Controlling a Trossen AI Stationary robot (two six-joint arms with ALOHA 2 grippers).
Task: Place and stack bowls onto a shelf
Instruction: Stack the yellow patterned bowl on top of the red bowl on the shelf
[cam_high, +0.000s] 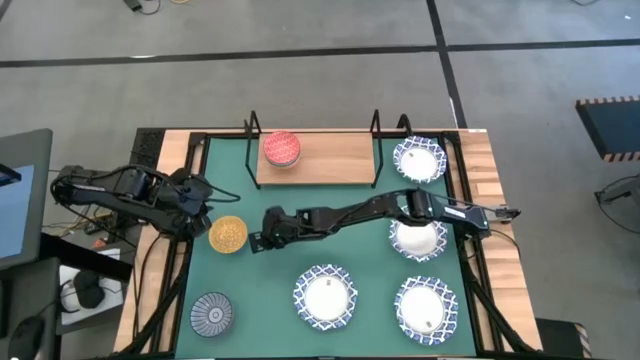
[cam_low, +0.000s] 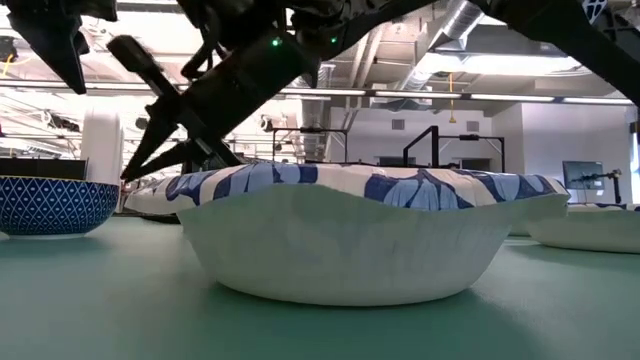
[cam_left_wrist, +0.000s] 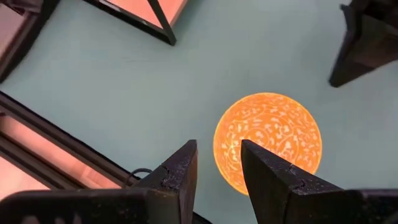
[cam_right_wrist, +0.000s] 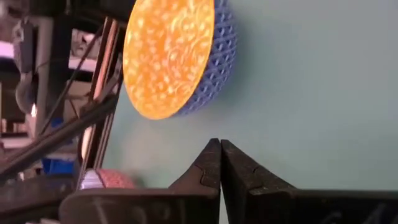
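A yellow bowl (cam_high: 228, 234) with a blue patterned outside (cam_right_wrist: 217, 68) rests on its base on the green mat (cam_high: 300, 215). My right gripper (cam_high: 254, 240) (cam_right_wrist: 220, 152) is shut and empty, just to the right of this bowl, with a gap between them. My left gripper (cam_high: 200, 205) (cam_left_wrist: 217, 163) hovers open above the bowl's left side (cam_left_wrist: 267, 140). A red bowl (cam_high: 282, 148) sits on the light-wood shelf (cam_high: 330, 160) at its left end. A dark-blue striped bowl (cam_high: 212, 313) (cam_low: 50, 205) and several white blue-rimmed bowls (cam_high: 325, 297) (cam_low: 350, 240) stand on the mat.
White bowls stand at the far right (cam_high: 419, 158), under my right arm (cam_high: 418, 238) and at the near right (cam_high: 425, 307). The shelf's black upright posts (cam_high: 376, 125) rise at the back. A black frame (cam_high: 190, 150) borders the mat. Bare mat lies between the shelf and the near bowls.
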